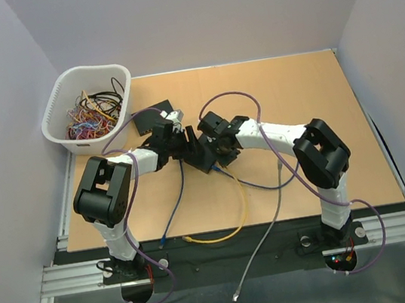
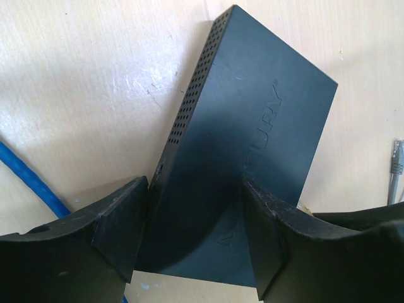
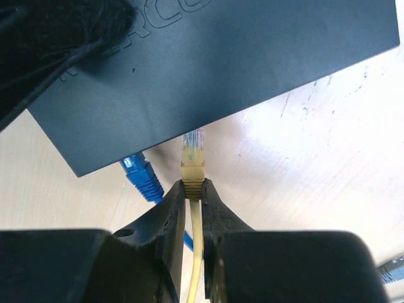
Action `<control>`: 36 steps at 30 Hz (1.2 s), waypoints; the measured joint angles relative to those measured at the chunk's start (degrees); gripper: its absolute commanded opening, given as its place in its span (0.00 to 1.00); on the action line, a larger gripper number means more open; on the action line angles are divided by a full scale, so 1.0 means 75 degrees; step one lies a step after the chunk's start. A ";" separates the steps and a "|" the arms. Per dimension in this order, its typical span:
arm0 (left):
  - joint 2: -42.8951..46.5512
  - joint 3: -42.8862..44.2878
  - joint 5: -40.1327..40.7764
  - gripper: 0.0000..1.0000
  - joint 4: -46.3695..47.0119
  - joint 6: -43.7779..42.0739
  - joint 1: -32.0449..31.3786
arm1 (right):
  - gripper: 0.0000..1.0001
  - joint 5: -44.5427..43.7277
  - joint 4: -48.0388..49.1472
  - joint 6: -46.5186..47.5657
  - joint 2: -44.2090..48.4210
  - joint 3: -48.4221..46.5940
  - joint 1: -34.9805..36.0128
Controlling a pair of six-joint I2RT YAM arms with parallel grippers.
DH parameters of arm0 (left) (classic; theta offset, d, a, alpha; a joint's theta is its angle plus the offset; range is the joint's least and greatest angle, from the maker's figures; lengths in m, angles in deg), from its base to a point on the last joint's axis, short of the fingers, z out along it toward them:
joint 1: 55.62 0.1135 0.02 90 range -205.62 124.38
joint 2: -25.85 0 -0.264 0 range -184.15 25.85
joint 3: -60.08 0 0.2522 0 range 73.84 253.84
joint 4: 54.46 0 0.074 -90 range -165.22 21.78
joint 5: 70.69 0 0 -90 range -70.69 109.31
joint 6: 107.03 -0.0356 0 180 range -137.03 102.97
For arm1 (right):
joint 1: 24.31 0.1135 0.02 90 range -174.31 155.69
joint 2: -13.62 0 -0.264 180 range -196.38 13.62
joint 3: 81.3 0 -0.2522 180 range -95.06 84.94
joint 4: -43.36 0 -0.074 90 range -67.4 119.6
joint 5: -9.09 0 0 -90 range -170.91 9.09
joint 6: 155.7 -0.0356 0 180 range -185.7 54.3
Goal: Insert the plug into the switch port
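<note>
Approach step, just short of insertion. Bracing the switch [image 2: 252, 145] on the table with the left gripper [image 2: 196, 237], part open, one finger by the perforated side and the other over the top face. Pinching the plug [image 3: 192, 154] by its yellow boot in the right gripper [image 3: 192, 189], closed tight, with the cable [image 3: 194, 252] trailing back between the fingers. Sitting mid-table in the top view, between the two wrists, right at the switch's near edge. Pointing nose-first at that edge, long axis in line with the gripper and roughly square to the switch's side, with the clear tip touching or just tucked under the rim of the top face. Cannot tell which from the wrist view, nor whether already inside a port, with the port face hidden beneath the overhang. Just beside on the left, a blue plug [image 3: 142, 173], angled toward the same face. Next, by judgement: a straight push along the plug's own axis, kept level and lined up with a free port, clear of the blue plug, while holding the switch firm against sliding; possibly a small sideways or height correction first if caught on the rim.
</note>
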 measured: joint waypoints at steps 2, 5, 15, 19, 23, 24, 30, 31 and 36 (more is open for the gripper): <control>0.0000 0.0000 0.0026 0.70 0.0003 -0.0020 0.0000 | 0.00 0.0020 -0.0041 0.0047 -0.0044 -0.0082 0.0006; 0.0000 0.0000 0.0061 0.69 0.0009 -0.0047 0.0000 | 0.01 0.0055 -0.0038 0.0102 -0.0163 -0.0117 0.0061; 0.0000 0.0000 0.0055 0.69 0.0006 -0.0052 -0.0003 | 0.01 0.0134 -0.0006 0.0154 -0.0350 -0.0117 0.0172; -0.0003 0.0000 0.0029 0.69 0.0009 -0.0108 0.0000 | 0.00 0.0122 -0.0006 0.0172 -0.0350 -0.0119 0.0175; -0.0003 0.0000 -0.0017 0.69 0.0012 -0.0195 0.0000 | 0.00 0.0047 -0.0012 0.0300 -0.0350 -0.0131 0.0187; -0.0003 0.0000 -0.0026 0.69 0.0012 -0.0221 -0.0003 | 0.00 0.0015 -0.0012 0.0329 -0.0350 -0.0134 0.0187; -0.0032 0.0000 -0.0108 0.68 0.0111 -0.0498 -0.0017 | 0.01 -0.0125 -0.0017 0.0708 -0.0321 -0.0178 0.0184; -0.0055 0.0000 -0.0111 0.68 0.0143 -0.0557 -0.0038 | 0.00 -0.0131 -0.0006 0.0764 -0.0289 -0.0169 0.0184; -0.0149 0.0003 -0.0166 0.67 0.0373 -0.0836 -0.0122 | 0.00 -0.0198 0.0248 0.1105 0.0044 0.0131 0.0184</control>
